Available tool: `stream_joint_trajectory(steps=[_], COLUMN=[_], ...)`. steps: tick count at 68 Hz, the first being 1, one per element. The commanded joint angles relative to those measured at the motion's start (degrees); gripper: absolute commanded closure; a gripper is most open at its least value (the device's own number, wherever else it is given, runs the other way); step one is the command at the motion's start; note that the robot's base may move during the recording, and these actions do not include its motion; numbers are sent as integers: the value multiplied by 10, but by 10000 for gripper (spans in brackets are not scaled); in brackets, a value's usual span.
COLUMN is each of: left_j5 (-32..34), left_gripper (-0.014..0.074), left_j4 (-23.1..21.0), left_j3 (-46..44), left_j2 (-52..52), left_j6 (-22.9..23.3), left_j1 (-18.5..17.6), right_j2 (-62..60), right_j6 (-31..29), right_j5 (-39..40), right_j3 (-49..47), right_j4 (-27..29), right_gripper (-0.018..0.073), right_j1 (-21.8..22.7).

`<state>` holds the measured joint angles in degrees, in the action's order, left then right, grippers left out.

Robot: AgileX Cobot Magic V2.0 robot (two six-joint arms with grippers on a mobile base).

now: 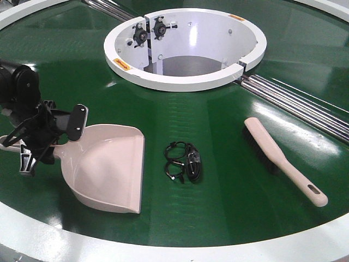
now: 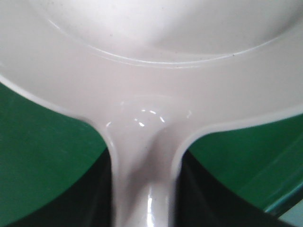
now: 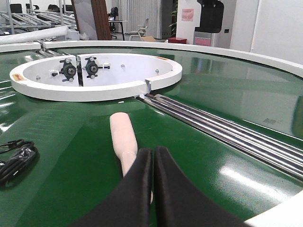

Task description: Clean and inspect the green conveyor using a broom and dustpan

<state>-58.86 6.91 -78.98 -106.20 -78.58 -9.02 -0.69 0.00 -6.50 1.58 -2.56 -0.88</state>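
**Dustpan pick-up, sweeping not yet begun.** The dustpan (image 1: 106, 164) is lying flat on the green conveyor (image 1: 218, 213). The left gripper (image 1: 50, 141) is pinching its handle neck narrowly from both sides. A black cable bundle (image 1: 182, 161) is resting just beyond the scoop's lip. The broom (image 1: 283, 158) is lying free, stretching away ahead of the right gripper (image 3: 152, 158), whose fingers are pressed together and empty. Judged next move: the right jaws need opening, then lowering astride the broom handle.
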Motion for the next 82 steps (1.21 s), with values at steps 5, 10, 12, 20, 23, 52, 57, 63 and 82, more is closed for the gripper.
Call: stream_joint_trajectory(steps=[5,10,12,20,23,52,57,63,82], left_j5=[13,13,13,13,13,13,13,13,13], left_gripper=[521,521,521,521,521,521,521,521,521], left_j4=[-8,-8,-8,-8,-8,-8,-8,-8,-8], left_j3=[-16,-16,-16,-16,-16,-16,-16,-16,-16], left_j2=[26,26,26,26,26,26,26,26,26], left_j6=[10,10,10,10,10,10,10,10,10], left_j1=[-4,-4,-4,-4,-4,-4,-4,-4,-4], right_j2=[-6,-6,-6,-6,-6,-6,-5,12,224], right_j6=[0,0,0,0,0,38,41,40,24], right_j5=[38,38,38,38,38,135,159,149,3], right_j3=[2,2,2,2,2,-2,-16,-63,-261], right_j4=[0,0,0,0,0,38,47,47,46], right_gripper=[568,568,568,568,568,568,568,568,568], right_j1=[1,1,1,1,1,1,1,1,1])
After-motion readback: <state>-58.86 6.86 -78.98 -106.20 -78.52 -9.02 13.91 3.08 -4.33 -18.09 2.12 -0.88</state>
